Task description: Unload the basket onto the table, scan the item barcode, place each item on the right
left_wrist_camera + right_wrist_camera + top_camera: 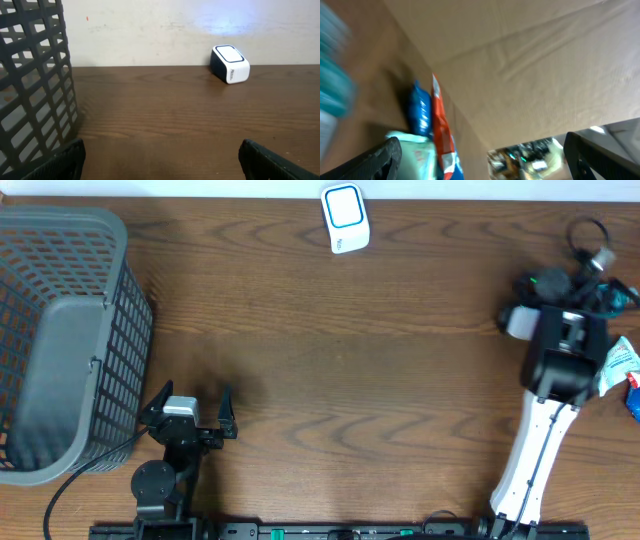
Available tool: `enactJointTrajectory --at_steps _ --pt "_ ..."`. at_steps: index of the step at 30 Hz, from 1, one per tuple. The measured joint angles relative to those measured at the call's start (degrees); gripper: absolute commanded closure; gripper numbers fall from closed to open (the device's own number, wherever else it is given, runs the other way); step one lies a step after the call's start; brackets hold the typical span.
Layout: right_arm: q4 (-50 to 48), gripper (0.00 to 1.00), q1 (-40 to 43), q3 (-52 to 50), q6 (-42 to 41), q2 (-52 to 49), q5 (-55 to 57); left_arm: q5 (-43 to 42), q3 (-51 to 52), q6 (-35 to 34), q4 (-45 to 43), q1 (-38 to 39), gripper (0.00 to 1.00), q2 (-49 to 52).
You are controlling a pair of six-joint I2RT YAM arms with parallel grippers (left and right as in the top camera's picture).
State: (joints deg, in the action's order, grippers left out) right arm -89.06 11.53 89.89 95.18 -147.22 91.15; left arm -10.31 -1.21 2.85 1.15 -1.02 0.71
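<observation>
Right tool (482,145) agape near blurred packets (436,125) (labels unreadable).

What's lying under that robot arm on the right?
Two packets poke out beside the right arm: a teal-and-white packet and a blue-and-red packet. The arm covers part of the teal one, and anything else beneath it is hidden.

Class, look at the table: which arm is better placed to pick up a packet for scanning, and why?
Right. The right claw, open, hangs by the packets at the right edge of the table; the left claw sits empty beside the basket, far from them.
</observation>
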Motion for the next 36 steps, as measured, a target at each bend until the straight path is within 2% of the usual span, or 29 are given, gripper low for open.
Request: enactJointTrajectory --at_steps 5,10,15,18,23,28,33,36 --pt "0.0 0.01 -8.9 8.9 0.8 3.0 0.0 0.0 0.0 0.0 0.0 0.0 0.02 0.0" --pt "1.9 0.01 -19.7 24.5 4.9 9.4 0.0 0.0 0.0 0.0 0.0 0.0 0.02 0.0" --pt "11.5 0.01 -27.4 33.6 6.2 16.9 -0.1 0.0 0.0 0.0 0.0 0.0 0.02 0.0" --pt "20.0 0.01 -30.8 35.0 6.4 22.8 0.0 0.0 0.0 0.0 0.0 0.0 0.02 0.0" --pt "41.4 0.01 -35.2 35.5 6.8 32.2 -0.3 0.0 0.0 0.0 0.0 0.0 0.02 0.0" --pt "69.4 0.01 -38.4 35.7 3.0 39.6 -2.8 0.0 0.0 0.0 0.0 0.0 0.02 0.0" --pt "96.4 0.01 -40.8 36.0 -4.7 45.7 -10.7 0.0 0.0 0.0 0.1 0.0 0.02 0.0" --pt "110.7 0.01 -40.9 36.1 -15.1 48.2 -19.7 0.0 0.0 0.0 0.1 0.0 0.02 0.0"
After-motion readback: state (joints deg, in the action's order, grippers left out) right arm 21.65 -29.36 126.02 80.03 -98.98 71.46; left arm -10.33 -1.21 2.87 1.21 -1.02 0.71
